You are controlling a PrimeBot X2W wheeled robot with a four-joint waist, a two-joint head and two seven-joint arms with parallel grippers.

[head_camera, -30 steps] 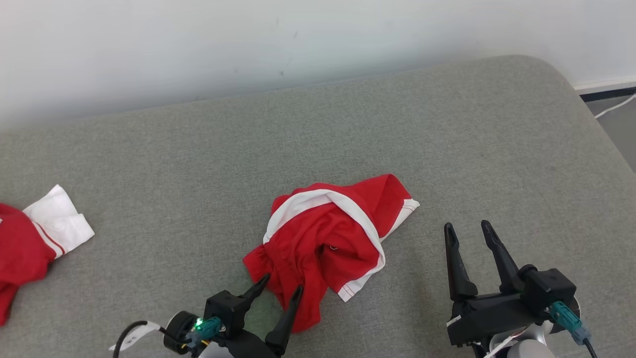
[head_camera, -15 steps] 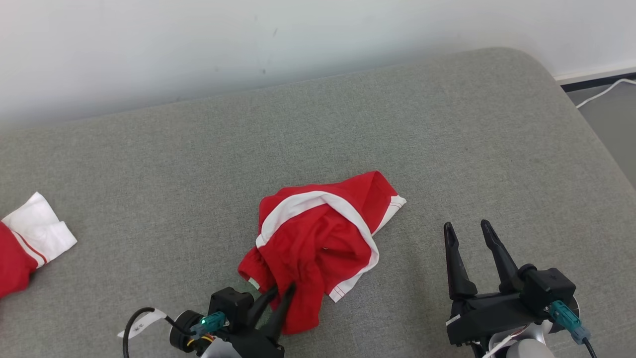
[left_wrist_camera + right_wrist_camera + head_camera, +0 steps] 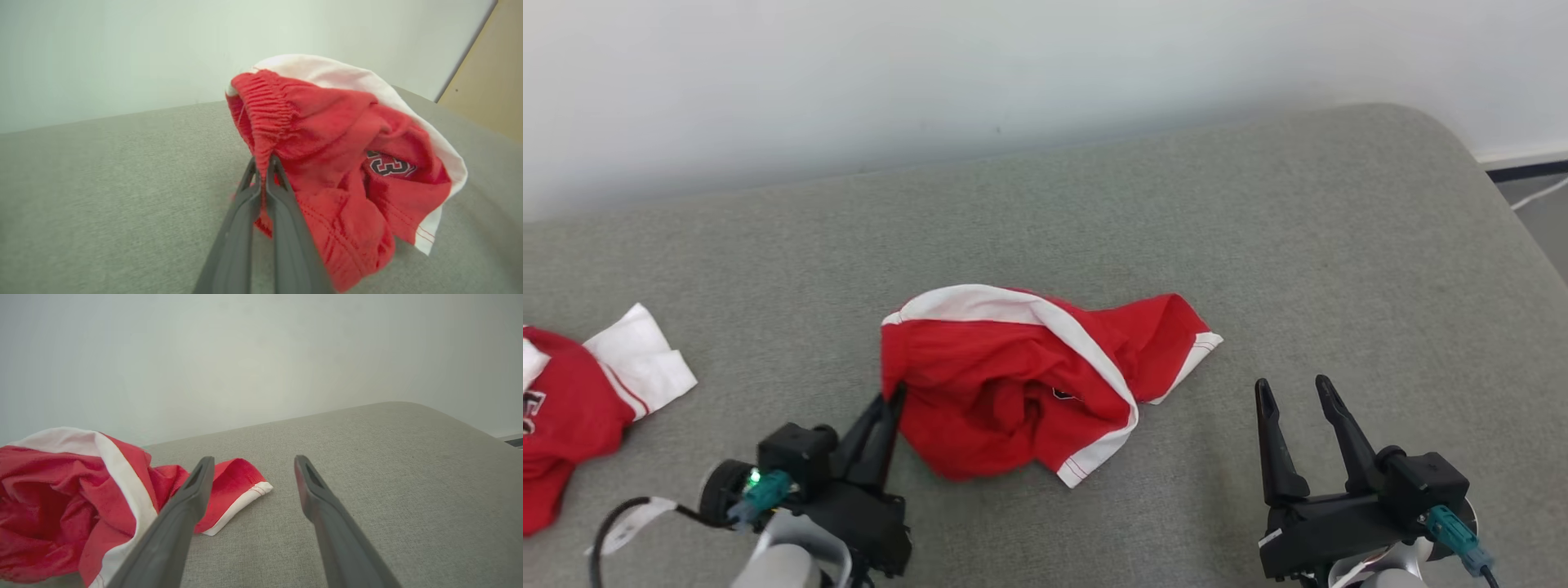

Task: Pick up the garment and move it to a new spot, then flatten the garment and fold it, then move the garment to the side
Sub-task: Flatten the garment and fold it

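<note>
At the left edge of the head view a second red and white crumpled garment (image 3: pixel 564 416) lies on the grey woven upholstered cushion (image 3: pixel 1176 204), well apart from the task's thing; a pale wall (image 3: pixel 931 65) runs across the top. The red shorts with white side stripe and elastic waistband (image 3: pixel 1013 384) sit at centre, bunched, a printed number showing in the left wrist view. The left gripper (image 3: pixel 889 402), lower left, is pinched tight on the waistband edge (image 3: pixel 261 134), lifting it. The right gripper (image 3: pixel 1292 384), lower right, stands spread wide, holding nothing, just beside the shorts' hem.
</note>
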